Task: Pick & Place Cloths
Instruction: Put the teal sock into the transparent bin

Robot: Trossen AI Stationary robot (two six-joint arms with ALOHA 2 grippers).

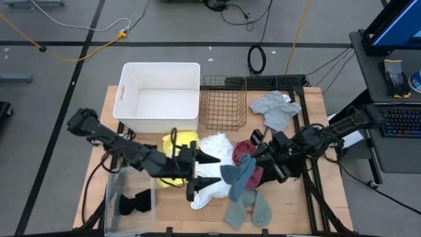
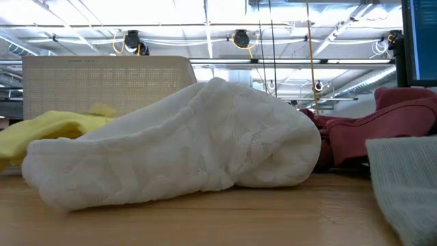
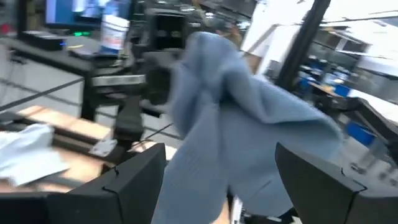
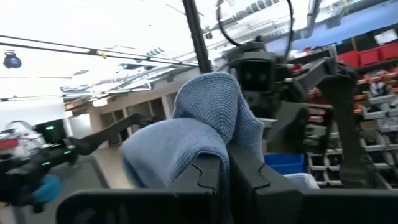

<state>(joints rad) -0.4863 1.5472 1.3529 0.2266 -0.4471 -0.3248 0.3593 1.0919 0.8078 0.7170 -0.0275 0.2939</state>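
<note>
A teal-blue cloth hangs between both arms over the table's middle. My right gripper is shut on it, reaching in from the right. My left gripper is open. Its fingers stand on either side of the same cloth, and I cannot tell whether they touch it. On the table lie a white cloth, a yellow one, a maroon one, a sage green one and a grey one. A black cloth sits in a clear box. My right gripper pinches a thin bit of the teal-blue cloth between its two fingers. The fingers come roughly level from the table's right side. The cloth bulges up past the fingertips, and its other end trails toward the near edge.
A white plastic bin and a wire basket stand at the far side. A clear box sits near the left corner. In the low view the white cloth fills the front, with yellow and maroon beside it.
</note>
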